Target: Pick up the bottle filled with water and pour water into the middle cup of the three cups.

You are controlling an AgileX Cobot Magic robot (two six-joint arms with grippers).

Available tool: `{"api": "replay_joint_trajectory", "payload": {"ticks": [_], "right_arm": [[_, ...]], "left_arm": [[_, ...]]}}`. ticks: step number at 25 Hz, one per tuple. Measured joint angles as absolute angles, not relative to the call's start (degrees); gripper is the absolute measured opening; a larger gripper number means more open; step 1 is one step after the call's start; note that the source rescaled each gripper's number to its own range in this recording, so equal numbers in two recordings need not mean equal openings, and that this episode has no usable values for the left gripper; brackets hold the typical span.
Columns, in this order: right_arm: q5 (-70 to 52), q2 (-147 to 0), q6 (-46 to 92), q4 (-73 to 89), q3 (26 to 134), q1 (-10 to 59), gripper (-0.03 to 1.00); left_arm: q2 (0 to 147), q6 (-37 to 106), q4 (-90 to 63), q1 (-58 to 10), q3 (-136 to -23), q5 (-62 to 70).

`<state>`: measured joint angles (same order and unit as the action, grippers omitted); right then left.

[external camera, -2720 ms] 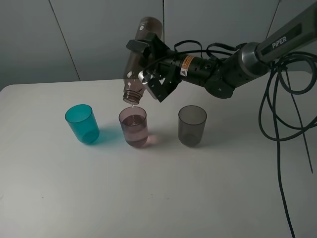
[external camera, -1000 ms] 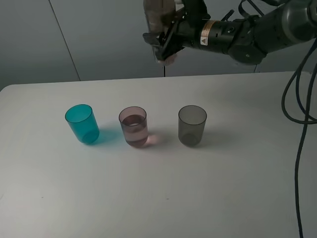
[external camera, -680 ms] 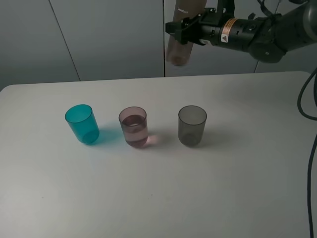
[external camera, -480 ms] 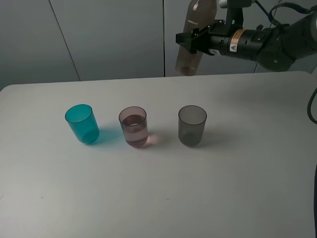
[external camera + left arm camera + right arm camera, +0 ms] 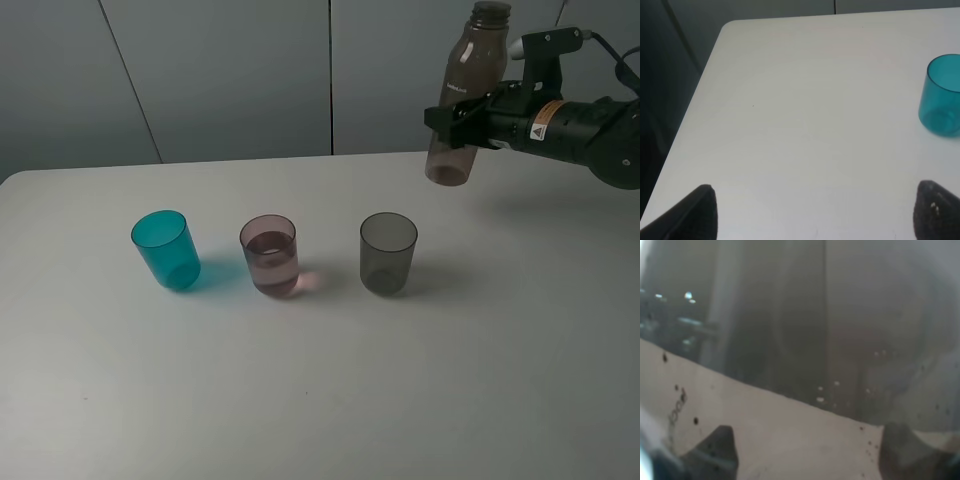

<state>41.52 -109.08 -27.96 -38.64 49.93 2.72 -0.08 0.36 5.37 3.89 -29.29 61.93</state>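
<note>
Water sits in the middle cup (image 5: 269, 255); my right hand (image 5: 462, 118) grips the bottle (image 5: 463, 95) upright above the tabletop (image 5: 320, 400); setting down remains.

A white surface (image 5: 330, 400) carries three cups in a row: a teal cup (image 5: 166, 250), the pink middle cup (image 5: 269, 255) and a grey cup (image 5: 388, 253).

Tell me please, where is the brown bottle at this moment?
In the exterior high view the bottle is upright in the air at the upper right, held by the right gripper, above the table behind and to the right of the grey cup.
</note>
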Motion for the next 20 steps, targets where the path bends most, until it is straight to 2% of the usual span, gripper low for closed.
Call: {"api": "replay_joint_trajectory", "payload": {"ticks": [12,20], "right_arm": [[43.3,-109.2,-10.7,-23.0,44.2,1.1,0.02],[52.3,-115.6,-8.8,-17.3,44.1,1.1,0.02]], "left_arm": [[-0.1,0.4,5.4,3.9,-29.3,61.9],[-0.1,0.4,5.4,3.9,-29.3,61.9]]}}
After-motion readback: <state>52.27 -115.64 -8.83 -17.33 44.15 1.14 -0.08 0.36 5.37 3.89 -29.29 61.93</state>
